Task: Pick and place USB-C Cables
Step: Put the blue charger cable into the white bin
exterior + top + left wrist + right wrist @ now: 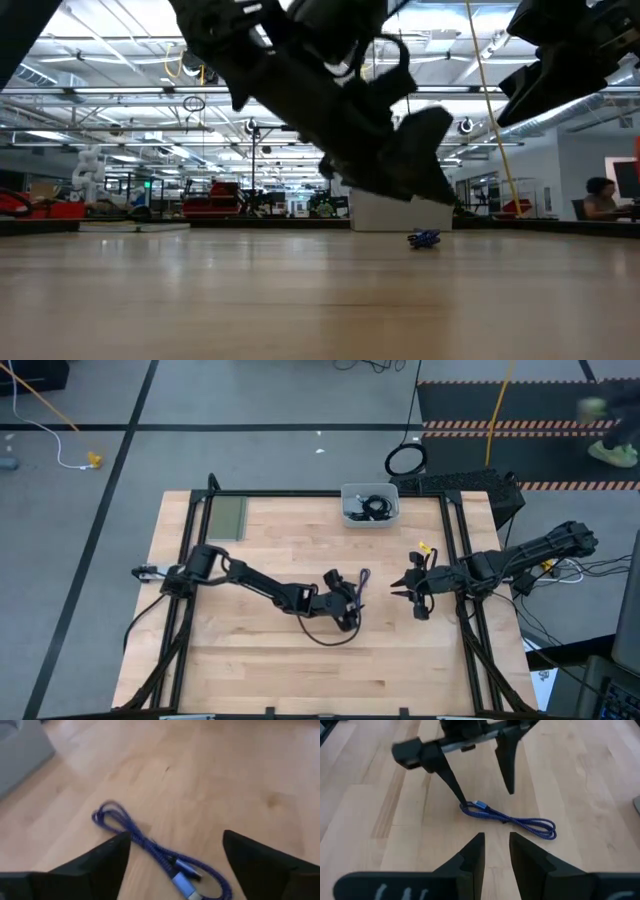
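**Cable sorting at mid-task: one blue-purple cable left on the table**

The setting is a wooden table [300, 660] on a grey workshop floor, filling the centre of the high view. At the upper middle of that frame, on the table's far edge, stands a small grey bin [370, 505] holding dark coiled cables [372, 507]; these look like black USB-C cables already placed, though their number cannot be told. The left arm reaches in from the left of the frame, its left gripper [350, 592] near the centre with fingers spread wide and holding nothing, poised above the blue-purple cable [150, 847]. The right gripper [400, 585] waits right of centre, facing the left one; its fingers [475, 852] stand narrowly parted on nothing. The blue-purple cable lies flat on the wood, folded double. In the left wrist view its long axis runs diagonally from the looped end at centre left to the plug end [187, 885] at bottom centre, between the fingers. Judged remaining: grasping this cable and carrying it to the bin.
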Robot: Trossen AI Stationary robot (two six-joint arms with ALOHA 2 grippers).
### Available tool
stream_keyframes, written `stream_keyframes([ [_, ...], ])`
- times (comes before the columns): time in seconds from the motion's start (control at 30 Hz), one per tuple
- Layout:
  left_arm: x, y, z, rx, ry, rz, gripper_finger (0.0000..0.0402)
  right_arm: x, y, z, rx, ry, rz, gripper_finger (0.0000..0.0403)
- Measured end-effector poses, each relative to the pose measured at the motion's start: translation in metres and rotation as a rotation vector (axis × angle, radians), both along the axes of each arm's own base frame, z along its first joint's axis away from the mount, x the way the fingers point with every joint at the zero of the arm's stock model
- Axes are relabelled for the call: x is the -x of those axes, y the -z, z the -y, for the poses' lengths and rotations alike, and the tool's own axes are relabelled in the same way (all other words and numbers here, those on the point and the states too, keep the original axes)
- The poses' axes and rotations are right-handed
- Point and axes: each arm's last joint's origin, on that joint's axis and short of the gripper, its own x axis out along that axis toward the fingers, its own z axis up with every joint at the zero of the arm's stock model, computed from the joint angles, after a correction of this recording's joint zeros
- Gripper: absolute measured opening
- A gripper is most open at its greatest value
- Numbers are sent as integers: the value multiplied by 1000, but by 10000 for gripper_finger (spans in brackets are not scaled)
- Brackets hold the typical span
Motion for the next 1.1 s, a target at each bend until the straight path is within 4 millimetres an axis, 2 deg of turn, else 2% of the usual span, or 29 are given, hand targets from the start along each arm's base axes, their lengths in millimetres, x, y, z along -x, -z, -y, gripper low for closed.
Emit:
stream_keyframes([
  [0.1,-1,13,-2,43,-34,-4,345,0,0,0,1,1,-6,79],
  [0.2,-3,24,-2,66,-49,-2,349,0,0,0,1,1,-5,79],
  [0.4,-4,31,-1,104,-69,20,325,0,4,0,1,1,-4,79],
  [0.57,-2,35,-8,79,-77,-45,291,1,7,1,0,4,-14,79],
  [0.77,1,32,-11,31,-37,-101,249,1,7,0,-5,7,-7,79],
  [0.93,5,22,-13,-2,-21,-148,221,1,7,0,-21,16,-8,79],
  [1.1,17,11,-19,-33,-24,-278,196,1,7,-1,-31,18,-8,79],
])
